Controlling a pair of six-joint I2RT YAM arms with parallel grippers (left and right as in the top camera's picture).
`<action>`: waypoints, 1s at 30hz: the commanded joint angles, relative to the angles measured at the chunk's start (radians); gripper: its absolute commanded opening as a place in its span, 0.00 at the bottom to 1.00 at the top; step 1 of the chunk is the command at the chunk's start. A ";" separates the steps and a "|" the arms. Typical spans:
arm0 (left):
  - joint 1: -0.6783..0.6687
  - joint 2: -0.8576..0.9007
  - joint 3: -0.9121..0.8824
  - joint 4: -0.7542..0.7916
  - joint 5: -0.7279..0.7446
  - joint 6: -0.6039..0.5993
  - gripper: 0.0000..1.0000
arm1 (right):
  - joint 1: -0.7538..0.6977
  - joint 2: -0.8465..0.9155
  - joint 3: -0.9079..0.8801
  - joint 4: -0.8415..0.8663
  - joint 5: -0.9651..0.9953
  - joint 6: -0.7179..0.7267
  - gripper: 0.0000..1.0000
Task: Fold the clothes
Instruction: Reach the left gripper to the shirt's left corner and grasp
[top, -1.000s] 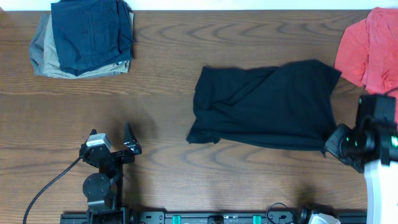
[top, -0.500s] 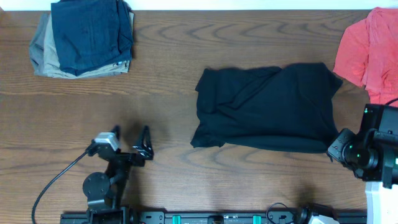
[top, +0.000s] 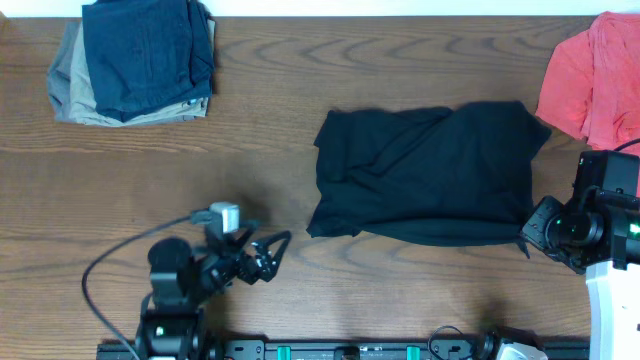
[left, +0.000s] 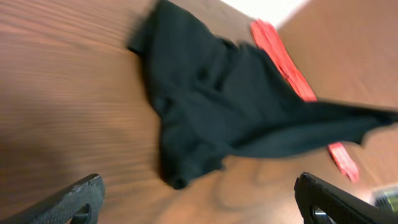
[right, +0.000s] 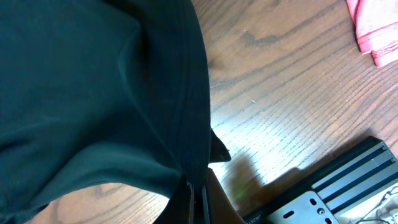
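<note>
Black shirt part-folded, my right claw pinching its lower right corner.

Black fabric of the shirt (top: 425, 175) lies right of centre in the overhead frame as a rough rectangle. It looks doubled over at least once, though its left end is lumpy and the lower edge bulges. My right claw (right: 198, 198) is closed tight on a thin hem at that lower right corner, with the cloth draping away from it. My left claw (top: 272, 252) stands wide apart and empty over bare table (top: 300, 110) at lower centre-left, aimed toward the shirt's loose lower left corner. I judge the job about midway: another fold and some smoothing remain. The red shirt (top: 590, 75) at upper right and the navy and khaki pile (top: 135, 60) at upper left lie well apart from it.
</note>
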 joint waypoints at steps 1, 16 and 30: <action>-0.089 0.140 0.117 -0.025 0.007 0.092 0.98 | -0.005 -0.003 0.010 0.000 -0.010 -0.025 0.01; -0.429 0.748 0.285 -0.084 -0.534 0.189 0.98 | -0.005 -0.002 0.010 -0.017 -0.011 -0.038 0.01; -0.429 0.870 0.285 0.125 -0.534 0.155 0.98 | -0.005 -0.002 0.010 -0.016 -0.013 -0.039 0.01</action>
